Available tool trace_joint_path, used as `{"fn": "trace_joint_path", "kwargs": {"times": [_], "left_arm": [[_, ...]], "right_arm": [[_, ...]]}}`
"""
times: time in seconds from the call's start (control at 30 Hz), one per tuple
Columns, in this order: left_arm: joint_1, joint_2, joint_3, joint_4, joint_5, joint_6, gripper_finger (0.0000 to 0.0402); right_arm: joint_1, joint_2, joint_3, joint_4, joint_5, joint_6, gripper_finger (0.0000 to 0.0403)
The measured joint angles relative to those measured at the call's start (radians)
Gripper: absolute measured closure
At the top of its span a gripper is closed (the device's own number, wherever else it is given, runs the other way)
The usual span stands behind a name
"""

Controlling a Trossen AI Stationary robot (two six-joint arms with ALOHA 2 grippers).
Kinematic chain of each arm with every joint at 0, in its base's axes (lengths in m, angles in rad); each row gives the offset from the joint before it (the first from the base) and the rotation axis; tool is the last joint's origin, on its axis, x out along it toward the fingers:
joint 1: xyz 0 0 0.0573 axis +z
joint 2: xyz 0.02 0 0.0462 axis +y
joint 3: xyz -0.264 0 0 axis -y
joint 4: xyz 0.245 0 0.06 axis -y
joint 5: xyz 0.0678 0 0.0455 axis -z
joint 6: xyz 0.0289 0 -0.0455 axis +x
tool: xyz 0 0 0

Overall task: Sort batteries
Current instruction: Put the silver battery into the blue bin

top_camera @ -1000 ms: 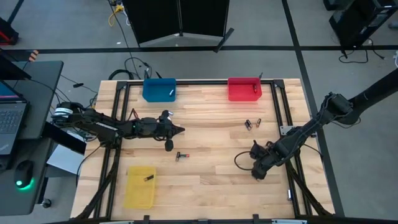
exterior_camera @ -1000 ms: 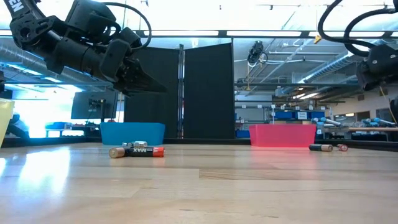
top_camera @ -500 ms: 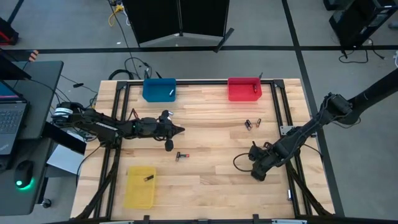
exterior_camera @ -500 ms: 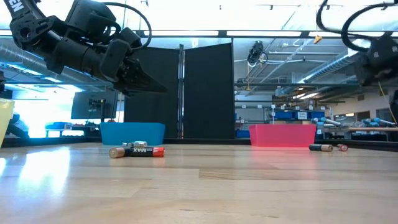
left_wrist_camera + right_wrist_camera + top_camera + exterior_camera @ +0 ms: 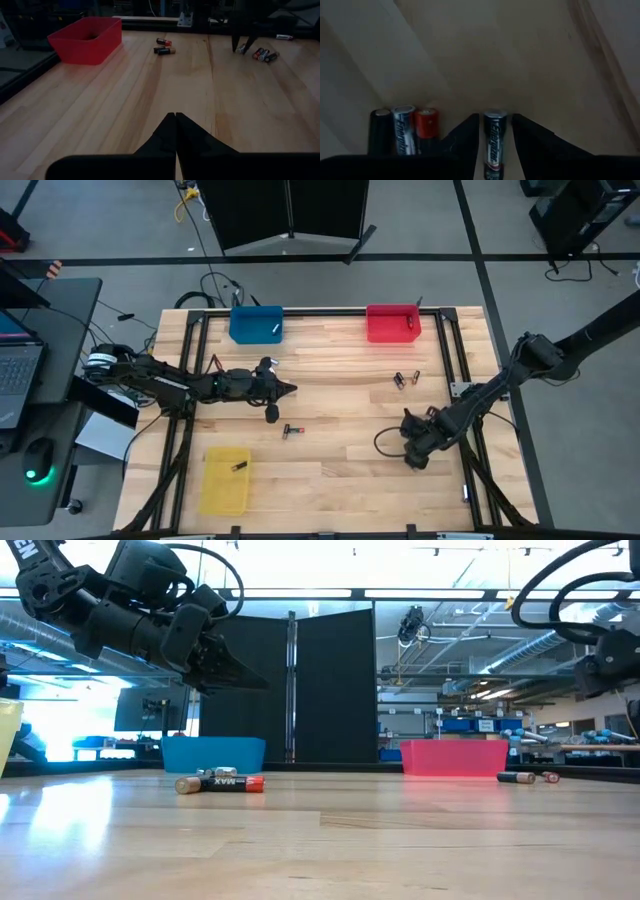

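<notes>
Batteries remain scattered: 1 cell [image 5: 494, 142] sits between the right gripper's [image 5: 495, 131] fingers, which bracket it with a gap on each side, not yet clamped; 3 more [image 5: 404, 131] lie just beside it near the table's [image 5: 340, 420] right side. Three wait near the red bin [image 5: 391, 324], two more cells mid-table. The blue bin [image 5: 255, 325], the red bin and the yellow bin [image 5: 223, 480] each appear to hold 1, so sorting looks barely begun. The left gripper [image 5: 175, 116], fingers pressed together and empty, hovers left of centre.
</notes>
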Motion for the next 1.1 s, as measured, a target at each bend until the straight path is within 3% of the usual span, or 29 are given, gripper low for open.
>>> {"fn": "trace_joint_path", "kwargs": {"times": [0.33,0.57,0.7,1.1], "left_arm": [[0.0,0.0,0.0,-0.015,0.0,-0.001,0.039],[0.0,0.0,0.0,-0.026,-0.019,-0.027,0.0388],[0.0,0.0,0.0,-0.022,-0.019,-0.027,0.0388],[0.0,0.0,0.0,0.104,-0.002,-0.02,0.0391]], "right_arm": [[-0.001,-0.002,-0.014,-0.043,-0.007,-0.007,0.0281],[-0.043,-0.005,-0.036,-0.009,-0.064,-0.046,0.0341],[-0.078,-0.01,-0.011,0.0,-0.069,-0.129,0.0344],[-0.208,-0.05,0.014,0.409,0.205,-0.413,0.0344]]}}
